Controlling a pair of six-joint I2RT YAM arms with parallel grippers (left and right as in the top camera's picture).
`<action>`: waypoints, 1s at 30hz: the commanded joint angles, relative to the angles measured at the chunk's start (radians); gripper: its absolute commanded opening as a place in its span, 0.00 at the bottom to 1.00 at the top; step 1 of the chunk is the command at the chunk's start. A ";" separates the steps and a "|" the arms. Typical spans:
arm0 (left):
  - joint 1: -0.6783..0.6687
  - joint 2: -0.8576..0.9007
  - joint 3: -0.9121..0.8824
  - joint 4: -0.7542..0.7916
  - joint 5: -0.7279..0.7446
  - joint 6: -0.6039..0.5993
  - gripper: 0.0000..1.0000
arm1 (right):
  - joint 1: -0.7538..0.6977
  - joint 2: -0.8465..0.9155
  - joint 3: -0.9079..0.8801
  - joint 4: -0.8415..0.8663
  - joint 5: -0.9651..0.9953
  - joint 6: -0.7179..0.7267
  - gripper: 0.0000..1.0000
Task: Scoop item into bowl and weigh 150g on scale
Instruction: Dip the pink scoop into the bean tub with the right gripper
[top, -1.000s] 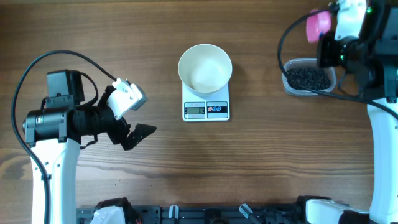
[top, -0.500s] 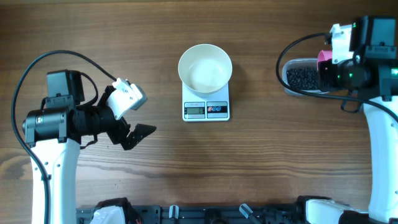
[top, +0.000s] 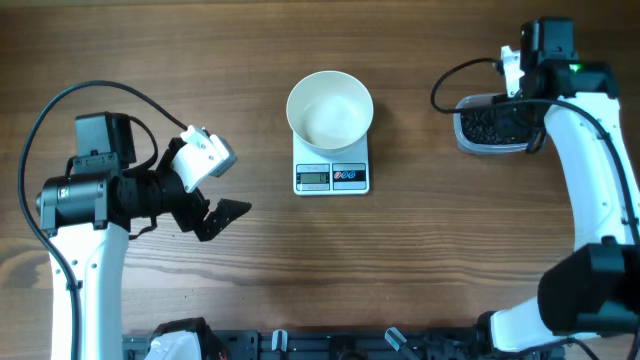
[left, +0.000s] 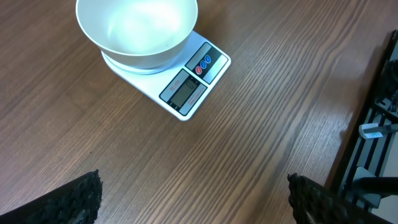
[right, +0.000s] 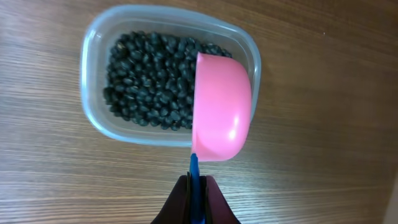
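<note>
The white bowl (top: 330, 108) (left: 137, 28) stands empty on the white scale (top: 332, 177) (left: 186, 93) at mid-table. The item, small black beans (right: 149, 81) (top: 487, 125), fills a clear tub (right: 93, 59) at the right. My right gripper (right: 196, 186) is shut on the blue handle (right: 194, 168) of a pink scoop (right: 221, 109). The scoop hangs over the tub's right side with its rounded back toward the camera; whether it touches the beans I cannot tell. My left gripper (left: 196, 202) (top: 215, 205) stands wide open over bare wood left of the scale, holding nothing.
The right arm (top: 585, 170) reaches across the table's right side, and its cable (top: 450, 80) loops near the tub. A black rack (left: 379, 143) runs along the table's front edge.
The right arm has swung the pink scoop from high at the back right to over the tub of beans. The left arm has not moved.
</note>
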 joint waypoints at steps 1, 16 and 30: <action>-0.001 -0.011 0.009 0.000 0.000 0.021 1.00 | -0.001 0.016 -0.002 0.008 0.086 -0.018 0.04; -0.001 -0.011 0.009 0.000 0.000 0.021 1.00 | -0.001 0.019 -0.178 0.173 0.045 -0.047 0.04; -0.001 -0.011 0.009 0.000 0.000 0.021 1.00 | -0.018 0.099 -0.178 0.197 -0.211 -0.038 0.04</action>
